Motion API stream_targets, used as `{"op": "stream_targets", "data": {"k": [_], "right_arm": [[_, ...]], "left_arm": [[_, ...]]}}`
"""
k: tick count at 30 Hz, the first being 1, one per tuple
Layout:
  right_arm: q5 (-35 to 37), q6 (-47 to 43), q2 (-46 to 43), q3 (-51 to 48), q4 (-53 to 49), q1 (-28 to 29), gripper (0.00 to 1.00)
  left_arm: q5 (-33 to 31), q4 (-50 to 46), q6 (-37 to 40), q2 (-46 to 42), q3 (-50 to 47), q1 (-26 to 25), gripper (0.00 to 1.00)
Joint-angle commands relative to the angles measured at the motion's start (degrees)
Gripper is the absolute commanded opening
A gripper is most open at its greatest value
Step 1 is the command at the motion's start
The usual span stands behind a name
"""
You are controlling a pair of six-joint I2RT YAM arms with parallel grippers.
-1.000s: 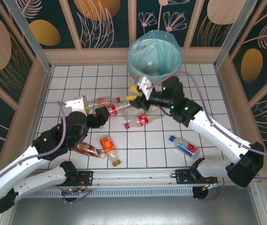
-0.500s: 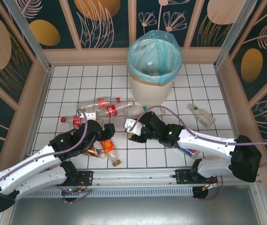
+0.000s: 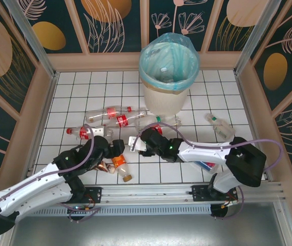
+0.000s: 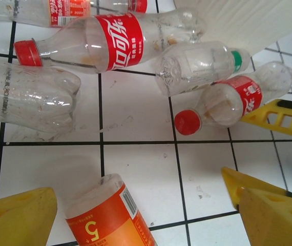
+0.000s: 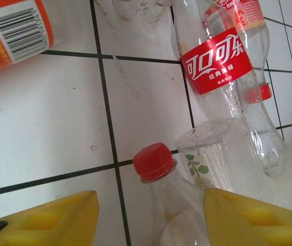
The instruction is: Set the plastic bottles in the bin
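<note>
Top external: right gripper (image 3: 135, 143), up beside the bin (image 3: 166, 102) a second ago, now low over the tiles; fingers wide, straddling a red-capped bottle (image 5: 159, 174); left gripper (image 4: 141, 215) wide above an orange bottle (image 4: 105, 215); another pick seems imminent.

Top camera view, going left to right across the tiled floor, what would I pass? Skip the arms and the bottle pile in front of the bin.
Red-labelled bottle lying alone at the left → orange bottle → bin → clear bottle at the right.
</note>
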Motion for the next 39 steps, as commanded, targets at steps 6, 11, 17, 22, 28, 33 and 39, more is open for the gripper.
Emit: {"op": "stream_targets", "data": {"k": [6,11,17,22,28,33,39], "right_arm": [[1.28,-5.88,5.78,4.14,4.79,-1.45,0.58],[0.86,-6.64,8.59,4.99,4.86,-1.80,0.58],[-0.47,-6.71,11.68,4.57,6.98,-2.81,0.58],[-0.31,-7.25,14.21,5.04,9.05,-3.89,0.58],[0.24,-9.14,16.73,5.11,10.37,-4.71,0.56],[-0.50,-10.44,16.49,4.89,12.24,-4.62,0.51],[-0.43,-11.37,14.84,4.65,13.07,-4.42,0.33]], "left_arm": [[-2.36,-2.73,-3.03,-7.38,-3.19,0.25,0.92],[-3.30,-2.60,-3.04,-10.46,-3.57,0.17,0.92],[-3.36,-1.46,-3.18,-11.53,-5.09,0.22,0.92],[-3.00,-0.67,-3.06,-11.18,-5.98,0.18,0.92],[-3.09,-0.53,-2.91,-11.20,-5.94,0.17,0.92],[-3.59,-0.46,-2.66,-11.30,-6.05,0.18,0.92],[-4.20,-0.72,-2.86,-11.48,-5.94,0.22,0.91]]}}
